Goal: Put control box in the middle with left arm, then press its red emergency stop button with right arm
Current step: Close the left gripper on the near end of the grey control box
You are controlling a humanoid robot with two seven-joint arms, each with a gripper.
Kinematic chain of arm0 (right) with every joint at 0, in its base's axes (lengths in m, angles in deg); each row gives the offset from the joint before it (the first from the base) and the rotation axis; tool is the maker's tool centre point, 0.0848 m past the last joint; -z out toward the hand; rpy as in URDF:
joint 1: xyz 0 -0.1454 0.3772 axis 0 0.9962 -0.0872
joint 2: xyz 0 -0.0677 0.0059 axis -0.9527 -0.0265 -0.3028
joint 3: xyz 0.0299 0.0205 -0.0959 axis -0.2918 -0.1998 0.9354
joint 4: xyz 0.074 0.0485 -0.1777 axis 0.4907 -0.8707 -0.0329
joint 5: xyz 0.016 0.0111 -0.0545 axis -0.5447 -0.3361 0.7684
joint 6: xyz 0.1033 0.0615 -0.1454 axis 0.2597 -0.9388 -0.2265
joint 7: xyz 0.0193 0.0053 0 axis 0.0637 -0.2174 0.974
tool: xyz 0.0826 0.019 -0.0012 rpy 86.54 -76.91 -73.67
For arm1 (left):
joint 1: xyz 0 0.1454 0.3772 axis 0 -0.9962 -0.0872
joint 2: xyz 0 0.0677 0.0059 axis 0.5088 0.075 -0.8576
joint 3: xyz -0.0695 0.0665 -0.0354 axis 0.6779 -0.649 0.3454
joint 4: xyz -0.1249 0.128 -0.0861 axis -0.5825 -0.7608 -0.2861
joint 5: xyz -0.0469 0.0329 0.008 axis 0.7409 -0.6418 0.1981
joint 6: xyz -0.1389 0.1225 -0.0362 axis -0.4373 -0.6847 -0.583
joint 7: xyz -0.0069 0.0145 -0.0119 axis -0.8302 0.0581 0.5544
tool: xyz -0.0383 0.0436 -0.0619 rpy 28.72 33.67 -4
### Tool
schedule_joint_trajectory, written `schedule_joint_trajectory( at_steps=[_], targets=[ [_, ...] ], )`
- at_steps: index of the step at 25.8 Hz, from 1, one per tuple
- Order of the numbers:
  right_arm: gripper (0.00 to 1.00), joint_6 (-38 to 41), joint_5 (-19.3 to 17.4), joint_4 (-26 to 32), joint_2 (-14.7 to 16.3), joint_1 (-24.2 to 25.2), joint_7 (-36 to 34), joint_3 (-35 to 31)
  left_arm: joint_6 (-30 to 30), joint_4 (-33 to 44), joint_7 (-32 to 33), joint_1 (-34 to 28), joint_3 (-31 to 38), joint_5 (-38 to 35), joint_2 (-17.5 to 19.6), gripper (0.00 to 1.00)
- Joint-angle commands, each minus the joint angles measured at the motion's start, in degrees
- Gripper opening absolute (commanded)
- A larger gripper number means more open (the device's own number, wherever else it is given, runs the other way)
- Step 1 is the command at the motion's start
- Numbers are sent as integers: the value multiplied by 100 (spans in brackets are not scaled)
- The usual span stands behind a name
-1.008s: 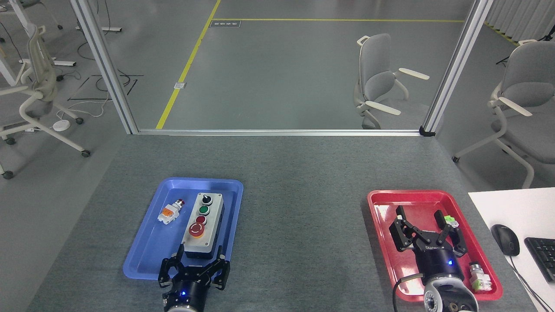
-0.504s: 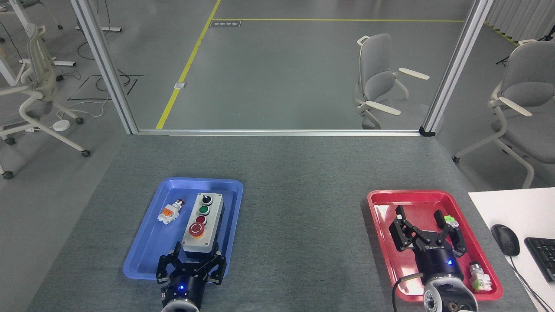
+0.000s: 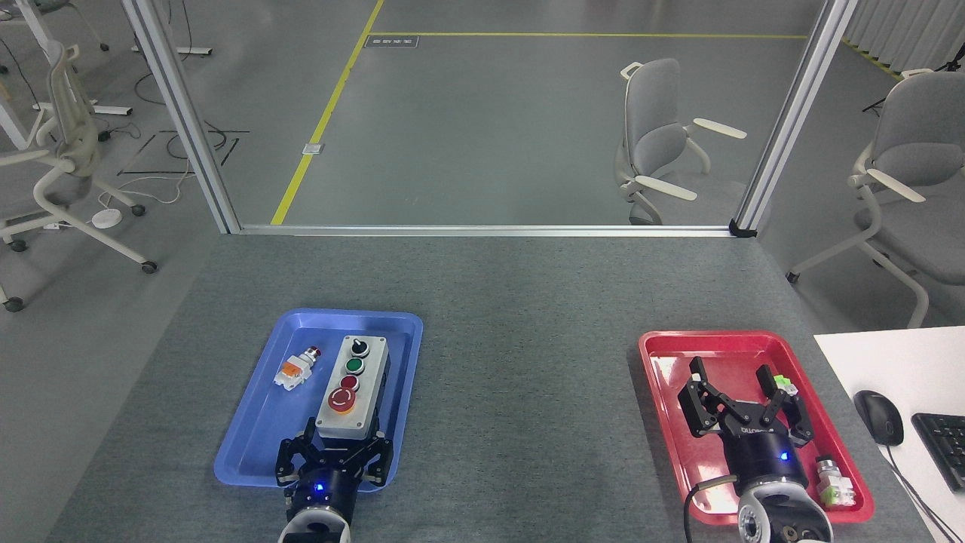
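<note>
The control box (image 3: pixel 353 388) lies lengthwise in the blue tray (image 3: pixel 256 445). Its light grey top carries a black knob, a green button, a small red button and the big red emergency stop button (image 3: pixel 342 400) nearest to me. My left gripper (image 3: pixel 344 437) is at the box's near end. It is open, with black fingers (image 3: pixel 309 436) spread on either side of that end. I cannot tell whether they touch the box. My right gripper (image 3: pixel 733 381) hangs open over the red tray (image 3: pixel 663 362) with nothing between its fingers.
A small orange-and-white push-button part (image 3: pixel 294 369) lies left of the box in the blue tray. Two green-and-white parts (image 3: pixel 786 387) (image 3: pixel 833 486) lie in the red tray. A white desk (image 3: pixel 867 354) with a mouse (image 3: pixel 878 416) and a keyboard (image 3: pixel 946 449) adjoins at the right. The grey table (image 3: pixel 520 362) lies between the trays.
My left gripper has moved forward, and its fingers now straddle the box's near end. The box and my right arm have stayed where they were.
</note>
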State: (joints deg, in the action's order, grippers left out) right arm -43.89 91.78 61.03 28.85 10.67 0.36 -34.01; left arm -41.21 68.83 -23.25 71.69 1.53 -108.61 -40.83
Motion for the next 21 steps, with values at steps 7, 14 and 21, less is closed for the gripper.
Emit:
schedule_joint_trajectory(
  at_steps=[7, 14, 21],
  targets=[
    [99, 9, 0, 0, 2, 9, -3, 0, 1, -804, -59, 609, 2, 347, 5, 99],
    [99, 18, 0, 0, 2, 0, -3, 0, 10, -1129, -15, 899, -7, 409, 31, 76],
    [99, 18, 0, 0, 19, 0, -3, 0, 361, -1120, -15, 908, -16, 409, 163, 0]
  ],
)
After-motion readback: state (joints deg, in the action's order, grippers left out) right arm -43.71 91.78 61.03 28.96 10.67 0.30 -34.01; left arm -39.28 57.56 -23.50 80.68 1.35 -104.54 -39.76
